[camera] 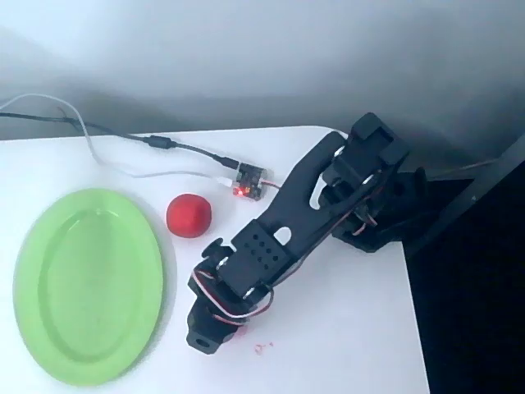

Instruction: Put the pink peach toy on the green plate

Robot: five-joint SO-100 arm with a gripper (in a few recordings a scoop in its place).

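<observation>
We see a white table [344, 345] with a rounded far right corner, brightly and evenly lit. Behind its far edge rises a pale grey wall [246, 57], shaded darker near the table. Past the right edge lies a dark floor [476, 328].

My arm [328, 205] is black plastic with a matt, faintly grainy look, and thin rubbery red and white wires loop off it. The green plate [86, 283] looks like smooth plastic with a soft sheen (brightest along its raised rim). The red ball [189, 215] is matt and even. The white table [344, 345] is smooth with a dull finish. A rubbery black cable [123, 135] lies across it.
</observation>
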